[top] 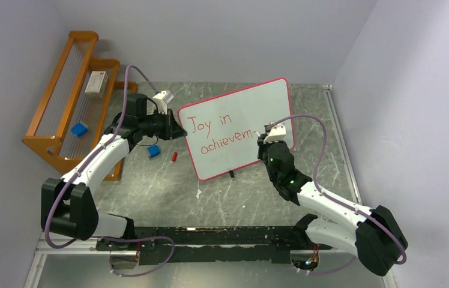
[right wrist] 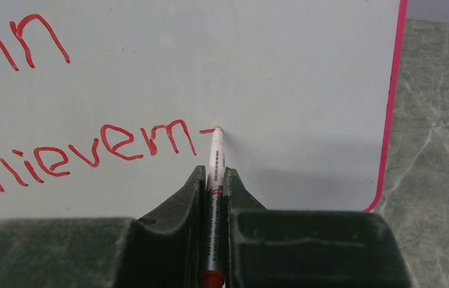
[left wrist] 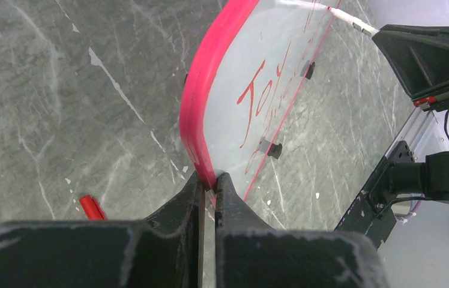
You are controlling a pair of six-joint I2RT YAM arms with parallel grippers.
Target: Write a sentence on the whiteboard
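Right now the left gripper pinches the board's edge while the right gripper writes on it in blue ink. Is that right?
No: the ink is red, not blue. The right wrist view shows it beside the tip of the marker in the right gripper, on the board. The left gripper does pinch its edge.

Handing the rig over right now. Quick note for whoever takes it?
Left gripper: shut on the whiteboard, pinching its red left edge.
Right gripper: shut on the marker, tip on the board.
Done: "Joy in achievem" in red, plus a short stroke begun after the m.
Left: finish the word and the sentence.
Small red piece, probably the cap, lies on the table left of the board.
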